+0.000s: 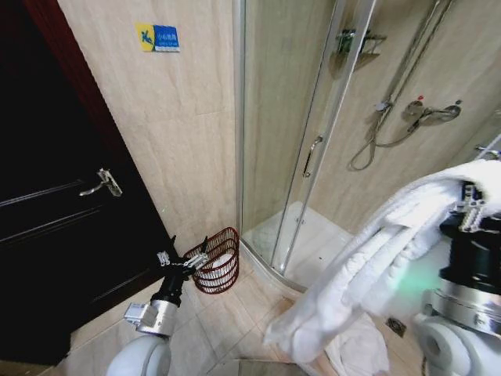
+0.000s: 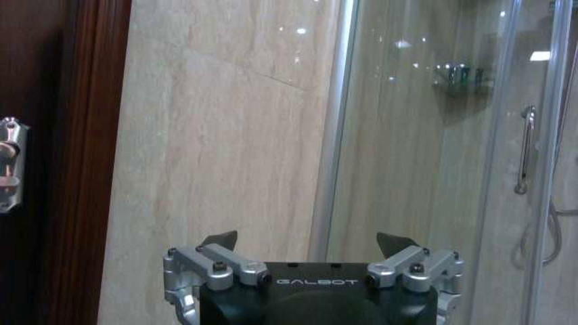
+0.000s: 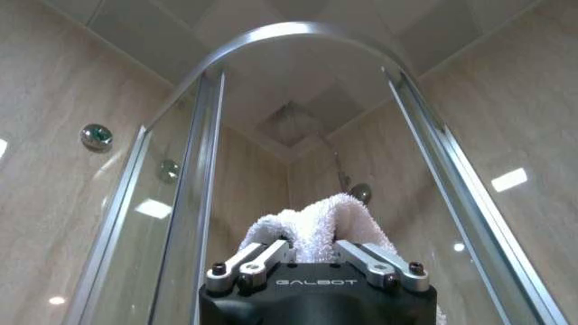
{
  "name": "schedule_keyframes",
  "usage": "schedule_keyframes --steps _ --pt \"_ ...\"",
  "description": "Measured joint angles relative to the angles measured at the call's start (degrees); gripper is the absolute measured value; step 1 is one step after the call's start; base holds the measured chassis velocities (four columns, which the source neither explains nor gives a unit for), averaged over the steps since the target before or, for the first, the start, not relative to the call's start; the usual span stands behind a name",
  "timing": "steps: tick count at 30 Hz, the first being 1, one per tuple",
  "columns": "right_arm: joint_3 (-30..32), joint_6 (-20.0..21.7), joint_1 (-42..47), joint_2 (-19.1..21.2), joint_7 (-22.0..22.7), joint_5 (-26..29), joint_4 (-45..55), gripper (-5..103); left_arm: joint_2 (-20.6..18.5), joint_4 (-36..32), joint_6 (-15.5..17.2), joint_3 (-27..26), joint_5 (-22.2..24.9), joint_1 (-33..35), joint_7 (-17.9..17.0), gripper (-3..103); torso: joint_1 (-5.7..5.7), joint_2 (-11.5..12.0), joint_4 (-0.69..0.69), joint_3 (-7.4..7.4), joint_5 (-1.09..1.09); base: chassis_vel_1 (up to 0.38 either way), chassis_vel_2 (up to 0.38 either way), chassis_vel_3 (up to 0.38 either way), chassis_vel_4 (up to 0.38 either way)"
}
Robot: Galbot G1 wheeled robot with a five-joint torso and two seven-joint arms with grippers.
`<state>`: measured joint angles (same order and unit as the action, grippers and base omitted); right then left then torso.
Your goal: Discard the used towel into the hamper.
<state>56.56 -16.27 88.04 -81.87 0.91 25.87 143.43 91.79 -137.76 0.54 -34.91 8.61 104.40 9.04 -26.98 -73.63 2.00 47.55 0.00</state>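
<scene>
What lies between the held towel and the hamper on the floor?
Head view: bare tile floor and the shower tray's curved corner separate the towel, held by the right gripper, from the hamper.

The towel [image 1: 376, 266] is white and thick, bunched into long folds that hang from high on the right down toward the tiled floor, with a fold of it pinched in the right pincer [image 3: 312, 254]. The hamper [image 1: 217, 261] is a small round reddish-brown wire basket on the floor, just beside the shower's corner; it seems tilted, and something pale lies inside.
</scene>
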Motion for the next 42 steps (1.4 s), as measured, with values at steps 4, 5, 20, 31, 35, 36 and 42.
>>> schedule_keyframes --steps 4,5,20,31,35,36,42 --pt "-0.22 -0.11 -0.59 0.3 0.08 -0.81 -0.02 9 0.0 0.0 0.0 0.0 0.0 0.0 0.0 100 0.0 0.0 0.0 0.0 0.0 0.0 0.0 0.0 0.0" --pt "-0.26 -0.18 -0.66 0.39 0.03 -0.86 -0.02 9 0.0 0.0 0.0 0.0 0.0 0.0 0.0 100 0.0 0.0 0.0 0.0 0.0 0.0 0.0 0.0 0.0" --pt "0.67 -0.25 -0.45 0.61 -0.94 -4.95 -0.13 9 0.0 0.0 0.0 0.0 0.0 0.0 0.0 100 0.0 0.0 0.0 0.0 0.0 0.0 0.0 0.0 0.0" --pt "0.98 -0.26 -0.34 0.92 -0.88 -6.95 -0.17 9 -0.01 0.0 0.0 0.0 0.0 0.0 0.0 100 0.0 0.0 0.0 0.0 0.0 0.079 0.083 -0.084 -0.072" --pt "1.01 -0.43 -0.28 0.93 -1.13 -7.28 -0.19 9 -0.02 0.0 0.0 0.0 0.0 0.0 0.0 100 0.0 0.0 0.0 0.0 0.01 0.124 0.146 -0.14 -0.118" --pt "1.01 -0.43 -0.28 0.93 -1.13 -7.28 -0.19 9 -0.02 0.0 0.0 0.0 0.0 0.0 0.0 100 0.0 0.0 0.0 0.0 0.01 0.104 0.128 -0.128 -0.12" --pt "1.0 -5.82 -0.39 1.44 -5.29 -7.07 -0.2 9 -0.02 0.0 0.0 -0.01 0.0 0.0 0.0 100 0.0 0.0 0.0 0.0 -0.01 0.063 0.067 -0.073 -0.074"
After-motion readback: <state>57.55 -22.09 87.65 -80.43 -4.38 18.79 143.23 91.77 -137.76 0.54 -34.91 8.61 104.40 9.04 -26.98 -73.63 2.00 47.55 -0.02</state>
